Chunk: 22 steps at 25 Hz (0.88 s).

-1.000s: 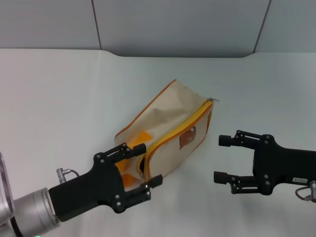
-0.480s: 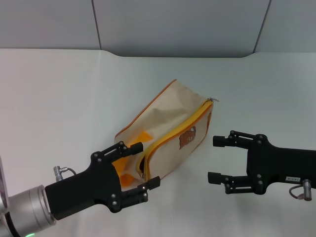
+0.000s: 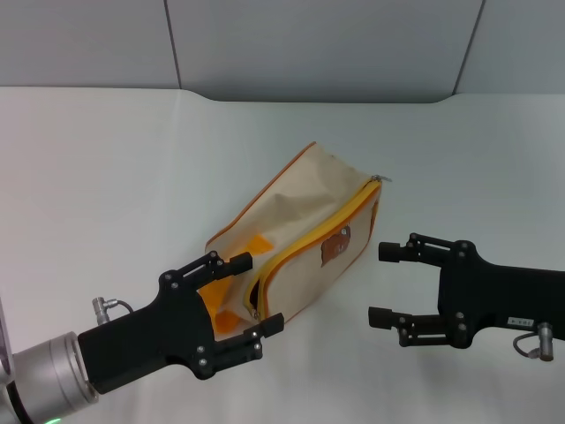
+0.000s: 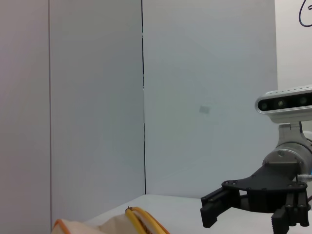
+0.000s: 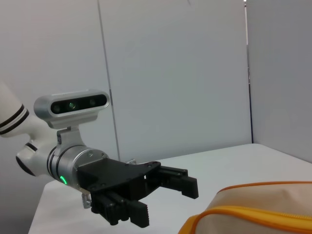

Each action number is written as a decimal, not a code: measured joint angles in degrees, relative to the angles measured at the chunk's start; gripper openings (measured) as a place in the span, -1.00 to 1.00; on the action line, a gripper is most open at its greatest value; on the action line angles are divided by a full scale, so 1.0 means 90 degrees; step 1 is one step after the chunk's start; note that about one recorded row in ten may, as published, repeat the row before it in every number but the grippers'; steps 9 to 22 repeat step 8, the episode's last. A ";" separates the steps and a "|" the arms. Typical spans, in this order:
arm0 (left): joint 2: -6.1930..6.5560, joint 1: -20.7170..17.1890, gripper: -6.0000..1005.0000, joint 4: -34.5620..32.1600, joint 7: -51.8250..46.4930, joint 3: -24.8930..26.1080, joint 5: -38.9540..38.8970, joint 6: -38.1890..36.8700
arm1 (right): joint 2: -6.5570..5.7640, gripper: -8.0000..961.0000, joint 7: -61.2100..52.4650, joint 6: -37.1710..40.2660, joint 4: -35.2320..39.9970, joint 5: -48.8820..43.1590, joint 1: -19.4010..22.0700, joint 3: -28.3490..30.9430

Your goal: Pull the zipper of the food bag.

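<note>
Left gripper (image 3: 250, 293) is seen at the near end of the food bag (image 3: 296, 231), fingers spread apart, one finger above the bag's end with the orange strap handle (image 3: 231, 283) and one below; firm contact cannot be confirmed. Right gripper (image 3: 384, 283) is held just beside the bag's front panel, fingers spread wide, nothing between them. The bag is laid on its side, diagonally, on the white table (image 3: 106, 177), between the two grippers. The zipper (image 3: 377, 179) pull tab is noted at the bag's far upper corner, well away from both grippers. A brown bear patch (image 3: 335, 246) is visible on the front panel.
</note>
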State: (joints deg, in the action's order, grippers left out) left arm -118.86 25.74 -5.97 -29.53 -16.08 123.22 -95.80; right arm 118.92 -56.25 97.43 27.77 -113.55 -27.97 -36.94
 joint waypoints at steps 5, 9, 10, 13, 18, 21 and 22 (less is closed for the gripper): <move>-0.0006 -0.0015 0.57 0.0015 0.0085 0.0014 -0.0003 -0.0004 | 0.0001 0.77 0.0015 0.0000 0.0000 0.0012 0.0002 0.0027; -0.0006 -0.0038 0.57 0.0050 0.0207 0.0073 -0.0007 -0.0030 | 0.0013 0.77 0.0130 0.0000 -0.0026 0.0021 0.0007 0.0034; -0.0006 -0.0038 0.57 0.0050 0.0207 0.0073 -0.0007 -0.0030 | 0.0013 0.77 0.0130 0.0000 -0.0026 0.0021 0.0007 0.0034; -0.0006 -0.0038 0.57 0.0050 0.0207 0.0073 -0.0007 -0.0030 | 0.0013 0.77 0.0130 0.0000 -0.0026 0.0021 0.0007 0.0034; -0.0006 -0.0038 0.57 0.0050 0.0207 0.0073 -0.0007 -0.0030 | 0.0013 0.77 0.0130 0.0000 -0.0026 0.0021 0.0007 0.0034; -0.0006 -0.0038 0.57 0.0050 0.0207 0.0073 -0.0007 -0.0030 | 0.0013 0.77 0.0130 0.0000 -0.0026 0.0021 0.0007 0.0034; -0.0006 -0.0038 0.57 0.0050 0.0207 0.0073 -0.0007 -0.0030 | 0.0013 0.77 0.0130 0.0000 -0.0026 0.0021 0.0007 0.0034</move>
